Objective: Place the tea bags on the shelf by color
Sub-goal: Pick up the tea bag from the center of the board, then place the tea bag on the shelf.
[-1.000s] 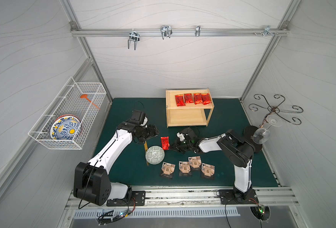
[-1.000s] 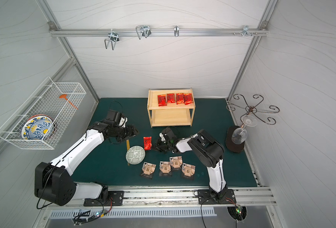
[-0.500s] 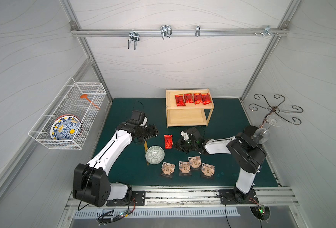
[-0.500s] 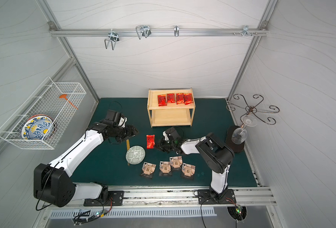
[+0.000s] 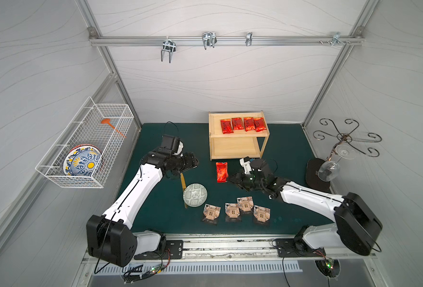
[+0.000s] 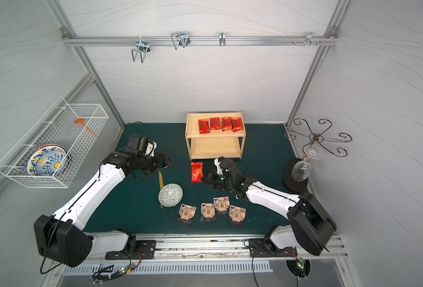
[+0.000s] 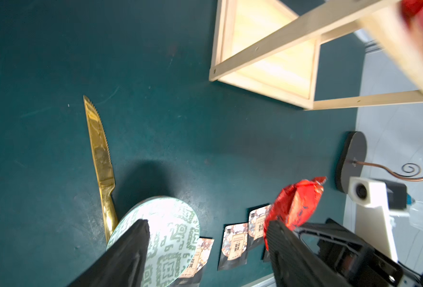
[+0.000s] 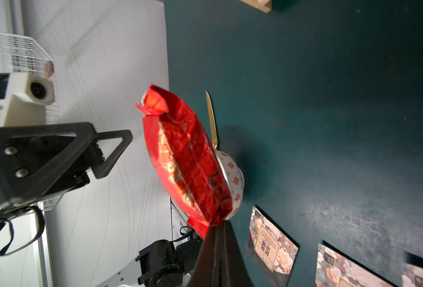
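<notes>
My right tool (image 5: 231, 179) is clamped tight on one short end of a red tea bag (image 5: 222, 172), and in the right wrist view the packet (image 8: 188, 161) stands out from the closed tips (image 8: 218, 225), lifted clear of the counter (image 5: 156, 213). It hangs near the counter's middle, just in front of the shelf (image 5: 239, 135), which stands against the back edge. My left tool (image 5: 194, 162) has its jaws wide apart and holds nothing; it faces the held packet from the left-edge side, near it but with a gap between, as the right wrist view shows. From the left wrist view the packet (image 7: 297, 203) shows just past one of that tool's fingers (image 7: 283, 248); there I cannot tell whether they touch. Four red tea bags (image 5: 242, 124) lie in a row on the shelf's top board, and its lower board is bare. Four black-edged tea bags (image 5: 237, 211) lie flat in a loose row near the counter's front edge, below my right tool. A patterned bowl (image 5: 195, 195) sits to their left, partly covering the handle of a gold knife (image 5: 183, 181)
</notes>
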